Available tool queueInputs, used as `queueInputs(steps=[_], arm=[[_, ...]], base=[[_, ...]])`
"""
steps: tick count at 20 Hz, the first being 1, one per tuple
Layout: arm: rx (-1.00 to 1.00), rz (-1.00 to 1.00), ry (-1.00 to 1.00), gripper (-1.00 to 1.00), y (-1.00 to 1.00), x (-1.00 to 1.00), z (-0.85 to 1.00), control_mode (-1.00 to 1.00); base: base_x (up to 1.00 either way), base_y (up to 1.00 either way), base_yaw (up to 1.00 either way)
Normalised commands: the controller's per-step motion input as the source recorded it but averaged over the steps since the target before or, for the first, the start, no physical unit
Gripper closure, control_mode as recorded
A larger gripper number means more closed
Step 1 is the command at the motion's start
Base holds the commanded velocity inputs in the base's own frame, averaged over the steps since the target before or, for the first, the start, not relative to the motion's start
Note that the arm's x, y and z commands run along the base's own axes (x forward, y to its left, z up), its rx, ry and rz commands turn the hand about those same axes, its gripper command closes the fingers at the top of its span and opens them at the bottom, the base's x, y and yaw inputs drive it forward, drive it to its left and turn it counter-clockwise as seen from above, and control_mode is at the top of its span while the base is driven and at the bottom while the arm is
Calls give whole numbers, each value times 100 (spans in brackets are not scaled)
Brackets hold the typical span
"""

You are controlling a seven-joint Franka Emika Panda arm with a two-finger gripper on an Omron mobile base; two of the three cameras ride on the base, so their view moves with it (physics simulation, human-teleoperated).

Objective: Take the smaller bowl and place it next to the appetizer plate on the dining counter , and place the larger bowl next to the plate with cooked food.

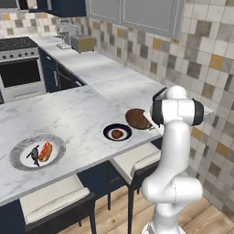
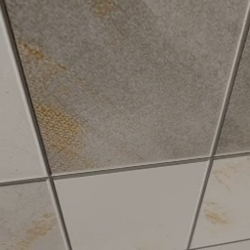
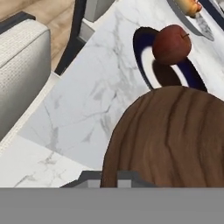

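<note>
Small bowl in the gripper by the appetizer plate

The smaller bowl [image 1: 136, 119] is held tilted over the dining counter [image 1: 68, 114], just beside the appetizer plate [image 1: 117, 133]. Looks like a light, stiff, wood-look piece, probably a bit slick, so I'd pinch the thin rim. The gripper is right over the bowl in the hand view; the jaws are clamped on it.
</note>
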Motion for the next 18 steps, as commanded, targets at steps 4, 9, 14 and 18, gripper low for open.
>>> queueInputs(steps=[4, 9, 14, 18], arm=[[0, 9, -2, -100, 37, 15, 0, -100], [0, 7, -4, -100, 8, 7, 7, -100], [0, 11, -18, -100, 12, 0, 71, -100], [0, 16, -31, -100, 27, -32, 100, -100]], base=[[0, 0, 0], [0, 0, 0], [0, 0, 0], [0, 0, 0]])
